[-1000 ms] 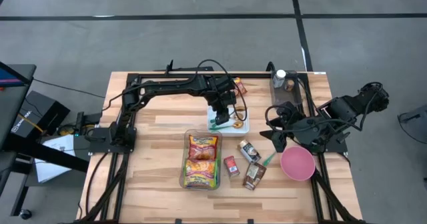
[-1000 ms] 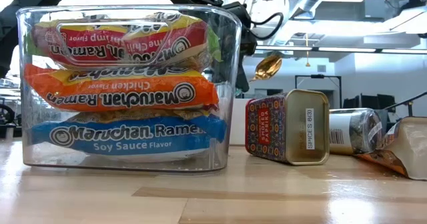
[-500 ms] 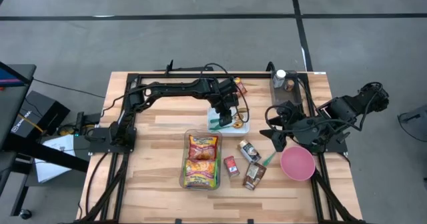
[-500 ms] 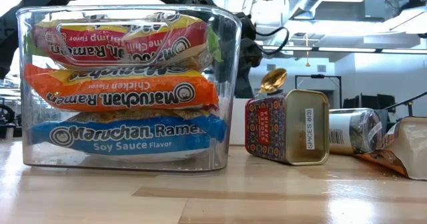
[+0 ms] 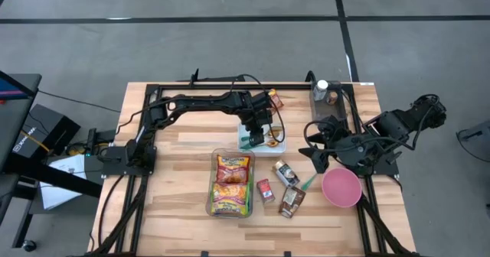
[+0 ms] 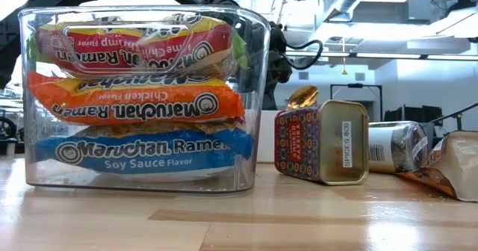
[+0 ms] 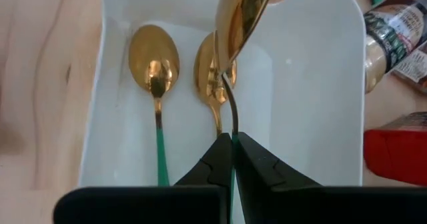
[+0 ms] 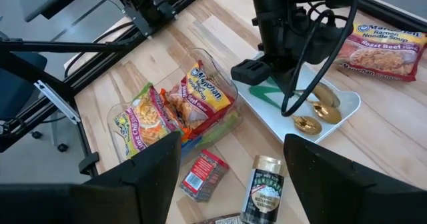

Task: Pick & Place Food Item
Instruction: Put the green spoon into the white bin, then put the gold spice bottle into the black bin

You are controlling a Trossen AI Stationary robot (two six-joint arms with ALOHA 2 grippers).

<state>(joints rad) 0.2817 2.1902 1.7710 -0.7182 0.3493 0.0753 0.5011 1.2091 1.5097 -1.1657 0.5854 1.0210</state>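
- Left arm (image 5: 200,100) stretched from the left edge of the table across the upper middle of the high view, bent down over the white tray (image 5: 277,145) at frame centre.
- Left gripper (image 7: 233,159) pinched tight on the thin handle of a gold spoon (image 7: 241,16), bowl tilted up and away from the fingers, hanging above the tray.
- Same spoon visible in the low view (image 6: 302,96), right of centre, just above the red tin (image 6: 320,142).
- Two more gold spoons lying flat inside the tray, side by side: one with a green handle (image 7: 155,63), the other (image 7: 210,74) partly hidden behind the held spoon.
- Right arm (image 5: 383,131) folded at the right side of the high view, beside the pink bowl (image 5: 341,187) at lower right.
- Right gripper (image 5: 317,151) with fingers spread wide, holding nothing, pointing toward frame centre.
- Clear bin (image 5: 232,183) of noodle packets below the tray in the high view, filling the left of the low view.
- Red tin, spice jar (image 5: 286,173) and a brown packet (image 5: 291,202) lying between the bin and the pink bowl.
- Loose noodle packet (image 8: 377,47) at upper right of the right wrist view, beyond the tray.
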